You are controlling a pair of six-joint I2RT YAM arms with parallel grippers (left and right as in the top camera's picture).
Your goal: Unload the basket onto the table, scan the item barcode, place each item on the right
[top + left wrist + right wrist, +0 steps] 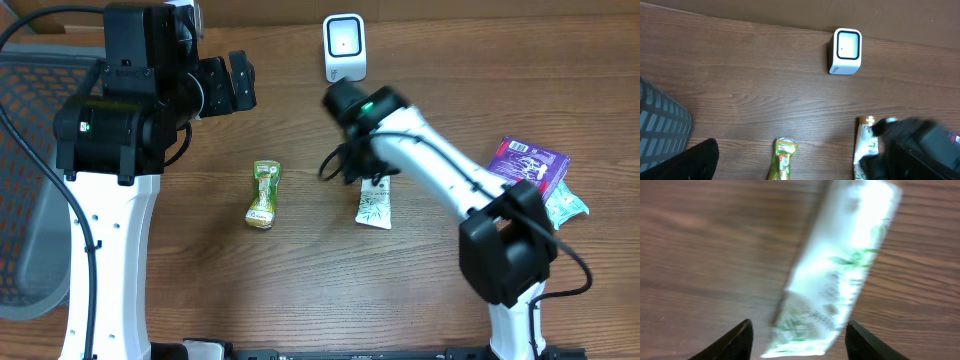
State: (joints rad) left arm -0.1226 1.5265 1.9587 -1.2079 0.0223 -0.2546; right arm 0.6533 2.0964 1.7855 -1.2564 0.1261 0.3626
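A white packet with green leaf print (375,206) (840,275) (865,142) lies on the wooden table, blurred in the right wrist view. My right gripper (357,172) (799,332) hangs open just above the packet, one finger to each side, neither touching it. The white barcode scanner (343,46) (845,51) stands upright at the table's far edge. My left gripper (232,82) is raised at the back left, open and holding nothing. Both of its fingers (697,160) show in the left wrist view.
A green and yellow pouch (263,193) (784,159) lies left of the white packet. A purple package (528,163) and a teal packet (566,203) sit at the right edge. A grey mesh basket (25,200) (662,125) stands at the far left.
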